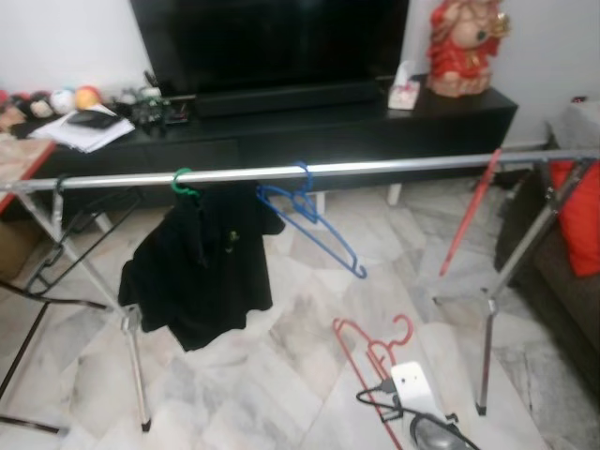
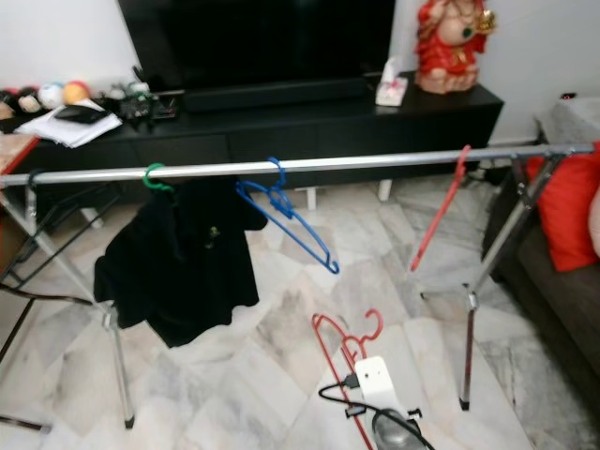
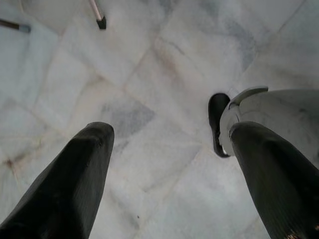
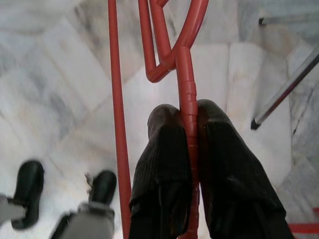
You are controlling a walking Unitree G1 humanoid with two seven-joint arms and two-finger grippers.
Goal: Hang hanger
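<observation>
A red hanger [image 4: 187, 74] is pinched between the two black fingers of my right gripper [image 4: 189, 144], which is shut on its stem below the hook. From the head it shows low in front of me, above the marble floor, as the red hanger [image 1: 373, 354] beside my right wrist [image 1: 414, 386]. The silver rail [image 1: 375, 167] of the clothes rack runs across in front. On it hang a green hanger [image 1: 184, 181] with a black garment [image 1: 202, 267], a blue hanger [image 1: 314, 225] and another red hanger [image 1: 472, 211]. My left gripper [image 3: 169, 149] hangs open over the floor.
Rack legs [image 1: 486, 356] stand at both ends. Behind the rack is a black TV console [image 1: 309, 127] with a TV, a tissue box [image 1: 404, 89] and a red statue [image 1: 464, 42]. A sofa with a red cushion [image 1: 583, 220] is at right. My foot [image 3: 218, 124] is below.
</observation>
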